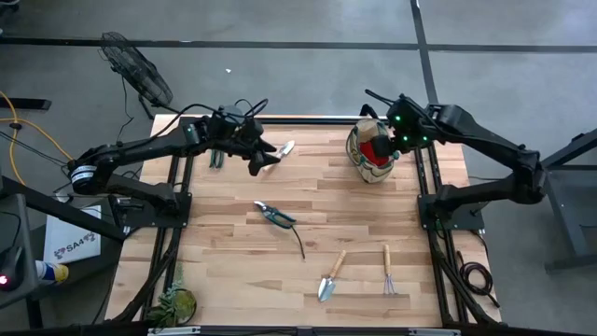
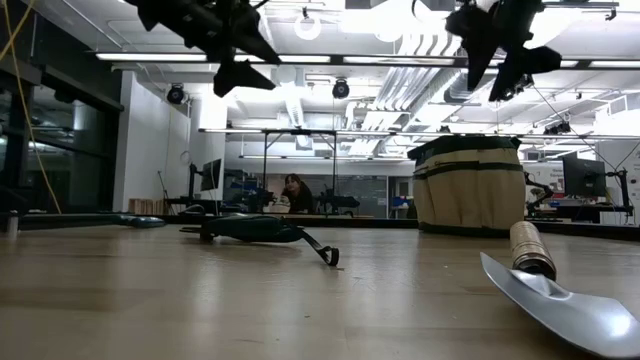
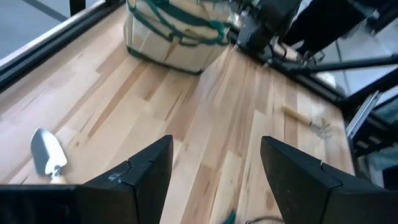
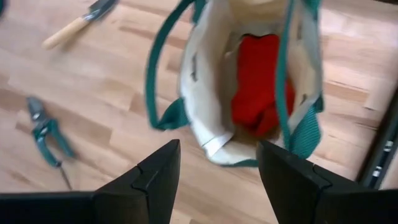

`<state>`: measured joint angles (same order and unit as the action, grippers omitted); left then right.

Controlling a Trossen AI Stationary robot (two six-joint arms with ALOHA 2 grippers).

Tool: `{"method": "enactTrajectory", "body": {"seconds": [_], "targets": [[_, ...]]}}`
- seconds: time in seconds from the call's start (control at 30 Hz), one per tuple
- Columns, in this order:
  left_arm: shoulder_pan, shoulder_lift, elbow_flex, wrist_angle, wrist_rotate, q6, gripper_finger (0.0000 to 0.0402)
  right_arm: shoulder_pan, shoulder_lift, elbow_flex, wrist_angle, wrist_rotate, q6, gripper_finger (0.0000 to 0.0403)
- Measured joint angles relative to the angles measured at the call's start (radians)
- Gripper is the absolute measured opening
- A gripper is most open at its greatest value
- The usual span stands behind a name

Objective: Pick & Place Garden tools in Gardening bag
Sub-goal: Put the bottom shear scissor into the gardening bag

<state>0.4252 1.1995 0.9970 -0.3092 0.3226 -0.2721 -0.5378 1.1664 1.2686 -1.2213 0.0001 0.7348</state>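
The tan gardening bag (image 1: 371,157) with green trim stands upright at the table's far right, a red cloth piece (image 4: 260,84) inside it. My right gripper (image 4: 217,149) hovers open above the bag's mouth. My left gripper (image 3: 214,146) hangs open above the far left of the table, over a wooden-handled trowel (image 3: 48,154) that lies flat. A green-handled pruner (image 1: 276,216) lies mid-table. A second trowel (image 1: 330,276) and a hand rake (image 1: 387,272) lie near the front edge. Another dark pruner (image 1: 216,159) lies under the left arm.
A leafy plant clump (image 1: 175,303) sits at the front left corner. Black frame rails (image 1: 424,187) run along both table sides. Bare wood lies between the bag and the mid-table pruner. In the low view, a person sits far off in the room behind.
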Motion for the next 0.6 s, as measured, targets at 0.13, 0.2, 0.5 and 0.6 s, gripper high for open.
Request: {"method": "enactTrajectory", "body": {"seconds": [0.13,0.2,0.5,0.6], "targets": [[0.000,0.000,0.000,-0.061,0.008,0.033,0.0238,0.057,-0.021,0.000,0.000,0.000,-0.001,0.0201],[0.000,0.000,0.000,-0.090,0.030,0.067,0.0238,0.086,-0.028,0.000,0.000,0.000,-0.002,0.0201],[-0.044,0.000,0.000,-0.158,0.160,0.249,0.0238,0.222,-0.032,0.000,-0.001,0.077,-0.008,0.0201],[-0.091,0.002,-0.001,-0.172,0.158,0.308,0.0238,0.265,-0.032,0.000,-0.001,0.101,-0.007,0.0201]]}}
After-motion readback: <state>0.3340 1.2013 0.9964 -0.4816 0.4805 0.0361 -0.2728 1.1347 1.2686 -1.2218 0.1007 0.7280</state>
